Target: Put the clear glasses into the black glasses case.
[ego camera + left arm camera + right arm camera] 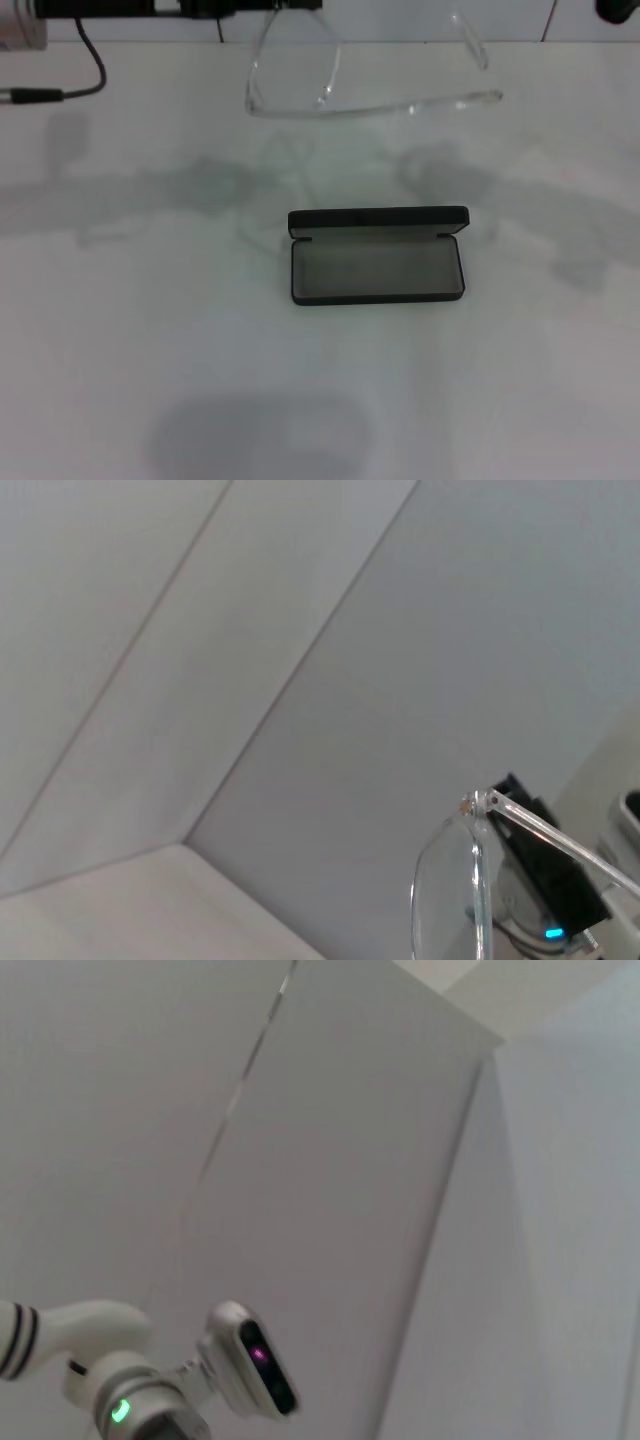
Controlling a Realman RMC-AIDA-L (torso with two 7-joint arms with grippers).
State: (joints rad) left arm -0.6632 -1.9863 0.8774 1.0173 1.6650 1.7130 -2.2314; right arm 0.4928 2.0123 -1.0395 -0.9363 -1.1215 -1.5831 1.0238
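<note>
A white table (pixel 320 400) fills most of the head view, with soft grey shadows across it. At the upper left of the frame a black cable (pixel 85 70) curves down to a plug above the table.

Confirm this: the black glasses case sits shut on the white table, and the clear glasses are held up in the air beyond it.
Not quite. In the head view the black glasses case lies open, its lid raised at the back and the grey lining showing, nothing inside. The rest holds: it sits on the white table, and the clear glasses hang in the air beyond it.
</note>
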